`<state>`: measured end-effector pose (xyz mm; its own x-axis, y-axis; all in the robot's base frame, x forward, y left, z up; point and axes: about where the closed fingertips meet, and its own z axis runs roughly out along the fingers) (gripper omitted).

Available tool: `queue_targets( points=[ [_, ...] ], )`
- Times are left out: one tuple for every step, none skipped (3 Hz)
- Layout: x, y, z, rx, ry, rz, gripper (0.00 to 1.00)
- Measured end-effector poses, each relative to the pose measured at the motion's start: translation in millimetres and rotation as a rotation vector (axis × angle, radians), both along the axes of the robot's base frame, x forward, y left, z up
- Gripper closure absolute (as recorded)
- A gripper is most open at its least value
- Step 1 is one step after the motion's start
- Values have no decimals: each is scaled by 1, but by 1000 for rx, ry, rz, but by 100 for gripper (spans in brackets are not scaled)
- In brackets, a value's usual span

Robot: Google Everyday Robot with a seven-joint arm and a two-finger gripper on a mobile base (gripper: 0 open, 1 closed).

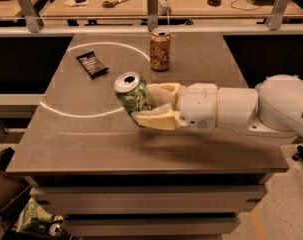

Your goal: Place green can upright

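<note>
black snack wrapper lies flat at left rear of table, inside the white circle line. green can sits near table centre, on the circle's right edge: tilted, silver top pointing up-left, not upright. gripper is clamped on the can's lower body, one finger behind and one in front; can base is hidden. tan can stands upright behind it, well apart. arm reaches in from the right, roughly level.

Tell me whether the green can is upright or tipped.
Tipped: the green can leans with its silver top angled up and left, held in the gripper over the table.
</note>
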<state>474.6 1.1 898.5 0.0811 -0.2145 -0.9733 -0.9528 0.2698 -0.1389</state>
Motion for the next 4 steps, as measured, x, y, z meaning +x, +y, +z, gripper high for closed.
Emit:
queue_targets(
  points=[
    [-6, 3, -6, 37, 20, -11, 100],
    [-10, 5, -9, 61, 41, -22, 100],
    [-8, 9, -14, 84, 66, -20, 100],
    [-7, 11, -18, 117, 75, -20, 100]
  ],
)
